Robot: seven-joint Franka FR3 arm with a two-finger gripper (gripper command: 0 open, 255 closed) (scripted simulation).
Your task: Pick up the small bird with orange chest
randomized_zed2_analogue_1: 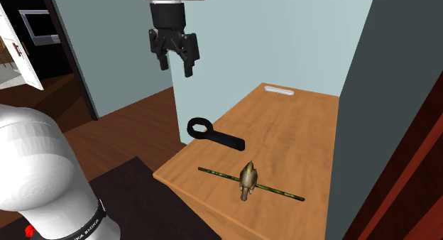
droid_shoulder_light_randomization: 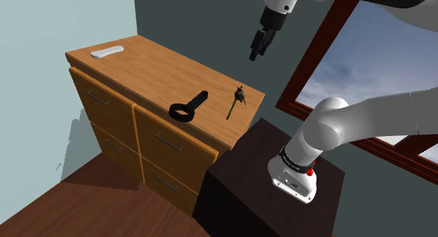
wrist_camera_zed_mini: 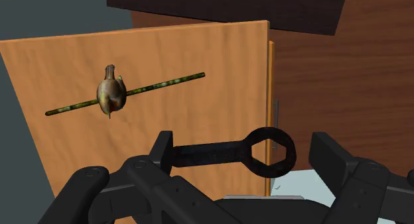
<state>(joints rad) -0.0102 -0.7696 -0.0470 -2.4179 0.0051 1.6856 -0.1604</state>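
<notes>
A small brown bird with an orange chest is seen perched on a thin, mottled green stick that is laid flat on the orange-brown wooden top of a chest of drawers. Bird and stick are placed near the corner of that top closest to the dark box stand. In the second exterior view, a black flat tool with a ring head is found at about 11 o'clock from the bird, near it but apart. A flat white oblong object is set far back at 1 o'clock. The all-black two-finger gripper is held in the air, well above the top, at 11 o'clock from the ring tool. Its jaws are spread apart and nothing is grasped between them.
</notes>
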